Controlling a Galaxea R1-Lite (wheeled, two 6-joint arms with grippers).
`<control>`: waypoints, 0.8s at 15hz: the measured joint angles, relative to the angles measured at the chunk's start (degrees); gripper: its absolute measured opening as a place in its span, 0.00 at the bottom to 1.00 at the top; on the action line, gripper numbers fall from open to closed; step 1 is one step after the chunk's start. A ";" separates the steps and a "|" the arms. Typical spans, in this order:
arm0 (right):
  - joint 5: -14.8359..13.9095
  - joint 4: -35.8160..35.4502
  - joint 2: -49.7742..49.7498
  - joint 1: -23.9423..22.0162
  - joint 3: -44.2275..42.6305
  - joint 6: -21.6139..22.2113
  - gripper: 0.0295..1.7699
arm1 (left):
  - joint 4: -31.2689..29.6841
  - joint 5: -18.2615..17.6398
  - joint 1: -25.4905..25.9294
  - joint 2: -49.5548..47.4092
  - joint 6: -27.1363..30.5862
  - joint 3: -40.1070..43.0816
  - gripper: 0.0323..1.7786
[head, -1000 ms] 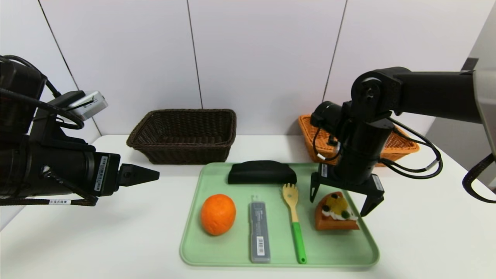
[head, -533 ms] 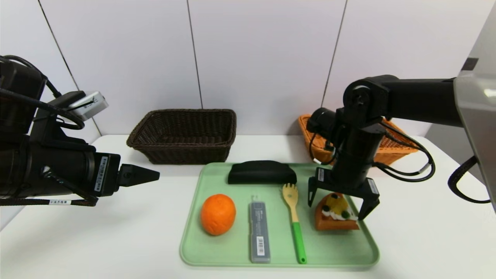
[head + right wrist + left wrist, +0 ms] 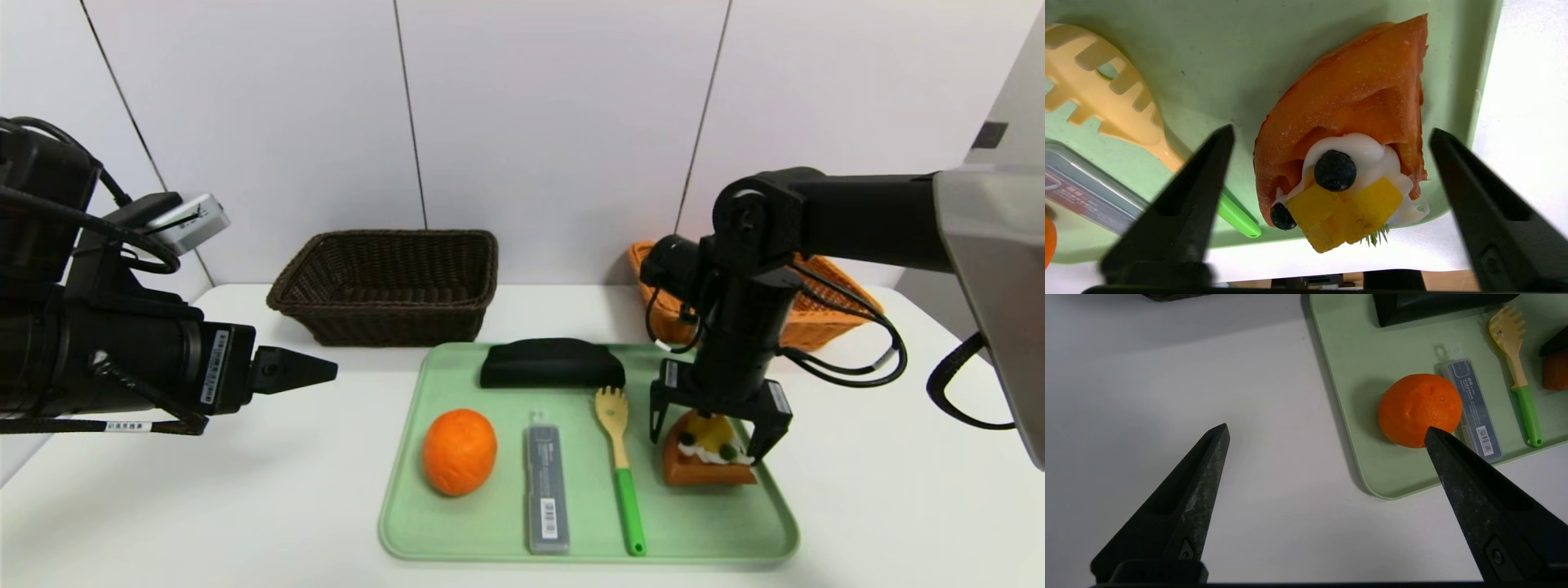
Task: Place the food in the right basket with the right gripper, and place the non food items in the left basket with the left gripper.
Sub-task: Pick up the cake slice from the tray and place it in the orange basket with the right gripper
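Lowered since earlier: right gripper (image 3: pixel 709 447), fingers (image 3: pixel 1470 196) apart around tart (image 3: pixel 1347 134).

Fruit (image 3: pixel 460 452) L, tart (image 3: pixel 709 449) R on tray (image 3: pixel 588 523), baskets (image 3: pixel 384 309) behind.

Barcode label on grey case (image 3: pixel 548 490)

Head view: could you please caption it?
Right gripper open around the tart slice on a green tray.
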 joint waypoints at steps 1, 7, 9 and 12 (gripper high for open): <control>0.41 0.05 0.20 0.07 0.01 -0.01 0.73 | 0.00 0.00 0.00 0.00 0.00 0.00 0.95; 1.05 0.06 0.56 0.22 0.00 0.18 0.50 | 0.17 -0.02 0.00 -0.22 0.00 0.11 0.95; 1.37 0.02 -0.18 0.24 0.00 0.16 0.48 | 0.22 -0.02 0.00 -0.24 0.00 0.11 0.95; 3.06 0.09 -2.51 0.05 -0.07 0.09 0.48 | 0.20 -0.02 0.00 -0.24 0.00 0.17 0.95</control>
